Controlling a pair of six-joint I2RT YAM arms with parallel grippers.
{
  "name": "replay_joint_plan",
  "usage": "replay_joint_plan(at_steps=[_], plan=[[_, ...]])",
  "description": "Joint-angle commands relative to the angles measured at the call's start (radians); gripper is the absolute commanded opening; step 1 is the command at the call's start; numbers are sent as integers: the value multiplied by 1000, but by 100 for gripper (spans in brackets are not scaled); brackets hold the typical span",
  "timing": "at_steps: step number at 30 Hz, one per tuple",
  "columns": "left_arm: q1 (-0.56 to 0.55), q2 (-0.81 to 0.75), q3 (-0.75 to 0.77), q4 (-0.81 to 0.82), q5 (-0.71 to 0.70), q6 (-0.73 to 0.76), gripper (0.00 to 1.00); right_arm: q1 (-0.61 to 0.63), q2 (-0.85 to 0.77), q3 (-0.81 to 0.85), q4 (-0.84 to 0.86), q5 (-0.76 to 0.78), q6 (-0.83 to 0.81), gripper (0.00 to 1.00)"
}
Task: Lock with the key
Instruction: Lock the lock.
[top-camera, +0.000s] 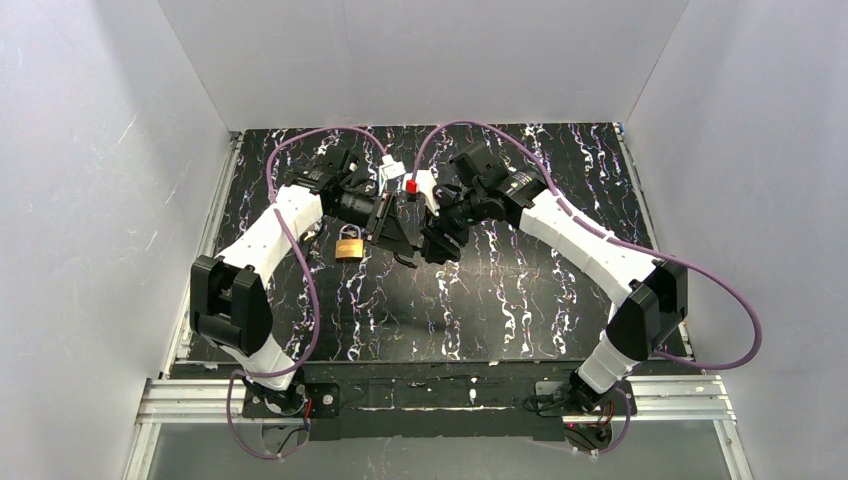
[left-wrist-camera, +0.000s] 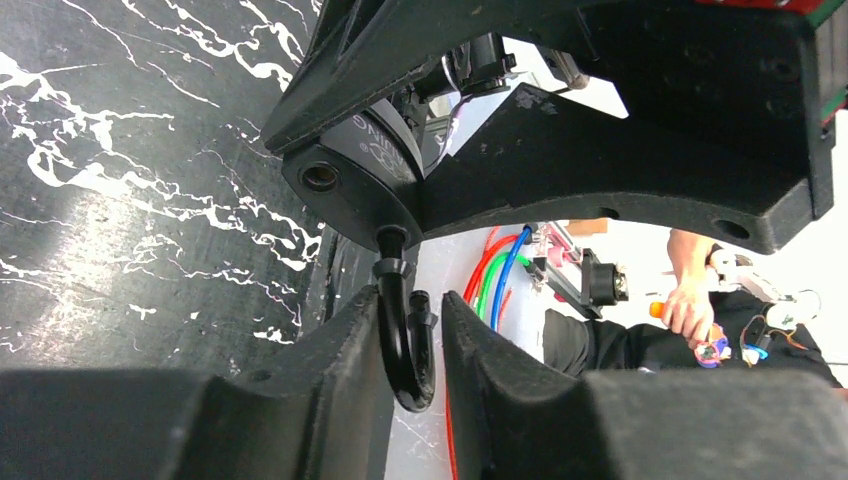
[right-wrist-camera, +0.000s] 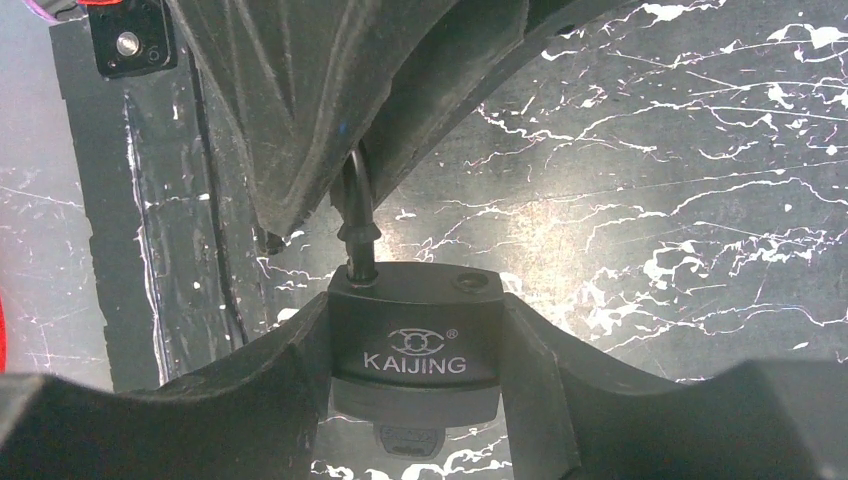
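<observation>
Lock, brass-bodied with a silver shackle, lies flat on the black marbled table just beside the left arm's wrist, touched by neither arm; no key shows in or near it. Judged from this, it is not the lock being worked on. Both arms meet just to its right over a second, all-black padlock. The right gripper clamps that padlock's body between its fingers. The left gripper has its fingers drawn close on either side of the black shackle; whether they actually press it cannot be told.

Overhead, the brass lock and the meeting of the arms are plain, but the black one is lost among the fingers. The right wrist view shows its KAIJING marking, one empty shackle hole and what looks like a key head under the body. The left wrist view alone shows the shackle's free end standing out of the body, so that padlock is open
</observation>
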Motion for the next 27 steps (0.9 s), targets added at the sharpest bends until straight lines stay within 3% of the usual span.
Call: replay_joint_plan(at_steps=[1,10,12,16,17,20,22,24,27], plan=[[-8,-15,-15,4,17,-1,23,5,-70,19,59,-2,15,1],[-8,-30,-26,-24,9,30,25,5,-103,-14,94,8,37,1],[-8,-31,-24,-26,10,33,20,5,-105,-15,93,2,40,1],[-7,-32,-13,-27,24,33,2,5,-103,-20,95,-35,50,1],[-8,-35,-10,-27,24,31,0,4,-102,-21,97,-44,56,8],[-4,-45,-3,-26,29,24,0,-6,-103,-46,121,-84,79,58],[6,-52,3,-24,52,15,0,-25,-112,-80,172,-140,119,84],[18,-59,7,-24,69,3,0,-57,-121,-98,226,-190,162,93],[37,-74,12,-22,90,-12,0,-139,-124,-102,326,-258,279,98]])
